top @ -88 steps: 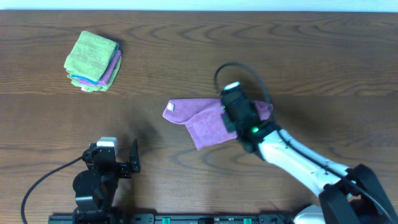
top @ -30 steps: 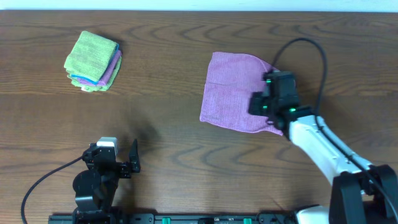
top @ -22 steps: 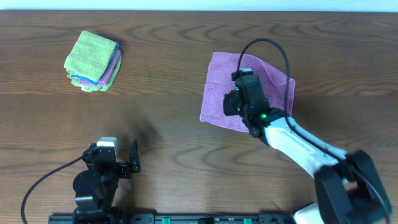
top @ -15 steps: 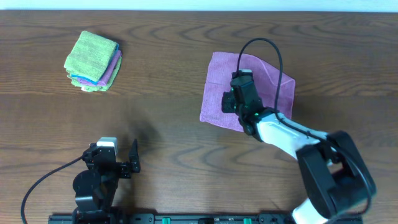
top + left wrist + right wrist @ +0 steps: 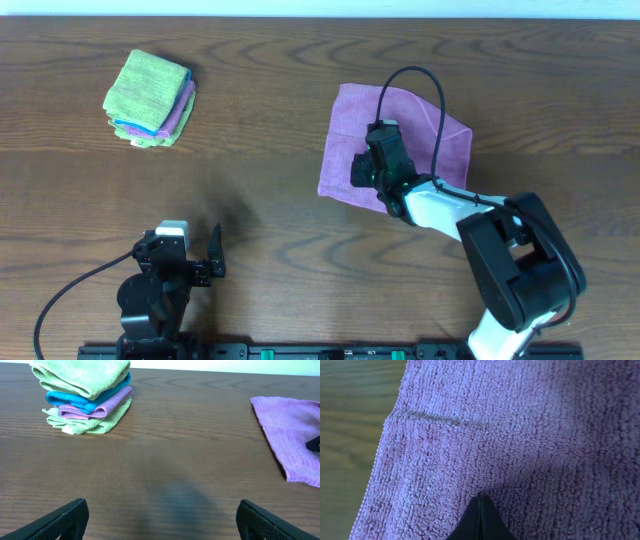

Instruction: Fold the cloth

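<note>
The dark wood tabletop (image 5: 290,90) stretches bare on all sides of the right claw (image 5: 360,172), with the widest open stretch on its left, reaching towards the stack and the left claw (image 5: 186,262).

The purple terry cloth (image 5: 350,125) lies mostly flat, its far right corner folded over, directly beneath the right claw. It extends further to that claw's right and beyond it than to its left. From the right wrist, the cloth's stitched left edge (image 5: 380,465) runs just left of the claw tip, with bare wood past it, and a faint crease crosses the pile ahead of the tip. From the left wrist, the cloth's near left corner (image 5: 289,479) sits ahead and to the right of the left claw, well apart from it.

The stack of folded cloths (image 5: 150,98), green on top, then blue, purple and green, sits ahead and to the left of the left claw, well apart.

The right claw (image 5: 481,514) has its fingers pressed together into one dark point over the cloth. The left claw (image 5: 162,519) rests with fingers spread wide over bare wood.
</note>
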